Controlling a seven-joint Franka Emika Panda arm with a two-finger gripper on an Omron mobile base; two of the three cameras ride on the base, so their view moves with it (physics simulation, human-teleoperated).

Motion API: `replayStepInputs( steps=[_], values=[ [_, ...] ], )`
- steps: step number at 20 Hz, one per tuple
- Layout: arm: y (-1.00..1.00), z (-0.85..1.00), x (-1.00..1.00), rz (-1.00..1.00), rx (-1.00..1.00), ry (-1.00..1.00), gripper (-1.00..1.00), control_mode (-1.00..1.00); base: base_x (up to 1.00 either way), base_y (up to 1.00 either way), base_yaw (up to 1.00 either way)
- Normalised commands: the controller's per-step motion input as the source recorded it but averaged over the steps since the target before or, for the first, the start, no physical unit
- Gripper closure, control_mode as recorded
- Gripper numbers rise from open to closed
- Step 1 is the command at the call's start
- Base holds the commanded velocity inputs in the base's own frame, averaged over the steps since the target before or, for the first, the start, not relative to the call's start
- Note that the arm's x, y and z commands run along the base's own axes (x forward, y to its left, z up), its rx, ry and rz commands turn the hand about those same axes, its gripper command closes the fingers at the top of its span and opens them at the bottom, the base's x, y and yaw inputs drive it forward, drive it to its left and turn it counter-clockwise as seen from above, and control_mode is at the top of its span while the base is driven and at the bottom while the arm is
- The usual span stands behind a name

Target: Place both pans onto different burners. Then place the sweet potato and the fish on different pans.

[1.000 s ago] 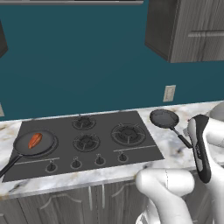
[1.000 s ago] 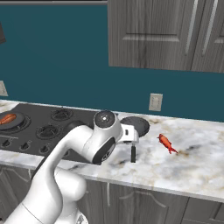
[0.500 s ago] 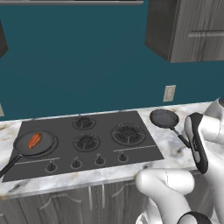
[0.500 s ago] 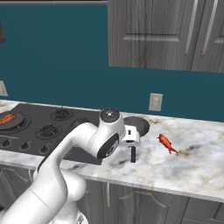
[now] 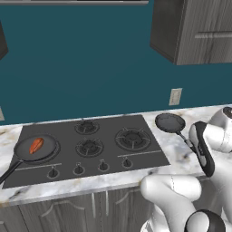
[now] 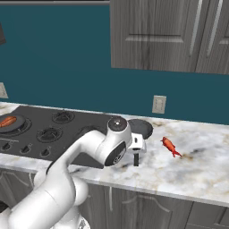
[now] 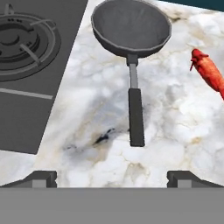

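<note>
One black pan (image 5: 35, 148) sits on the cooktop's front left burner with the dull orange sweet potato (image 5: 36, 145) inside it. The other pan (image 7: 131, 27) lies empty on the marble counter right of the cooktop (image 5: 149, 154), its handle (image 7: 136, 116) pointing toward the counter's front. My gripper (image 7: 111, 179) hovers open well above the counter near the free end of that handle, touching nothing. The red-orange fish (image 7: 209, 71) lies on the counter right of this pan, also visible in the right base view as the fish (image 6: 170, 146) beside my gripper (image 6: 136, 160).
The right burner (image 7: 19, 41) is bare and close to the left of the empty pan; two more bare burners (image 5: 89, 147) lie mid-cooktop. A row of knobs (image 5: 78, 170) lines the front edge. A wall outlet (image 6: 158, 104) and upper cabinets (image 6: 170, 36) are behind.
The arm's elbow has shifted slightly to the right. The hand stays over the pan handle with its jaws still wide. Pans and food have not moved.
</note>
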Motion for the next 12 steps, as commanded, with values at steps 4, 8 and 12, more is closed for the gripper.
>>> replayStepInputs(
  steps=[4,8,12],
  values=[
    [-0.01,-0.28,0.26,0.00,0.00,0.00,-1.00,-1.00,0.00,0.00,0.00],
    [-0.06,-0.25,0.30,0.00,0.00,0.00,-1.00,-1.00,0.00,0.00,0.00],
    [-0.12,-0.16,0.38,0.00,0.00,0.00,-1.00,-1.00,0.00,0.00,0.00]
  ],
)
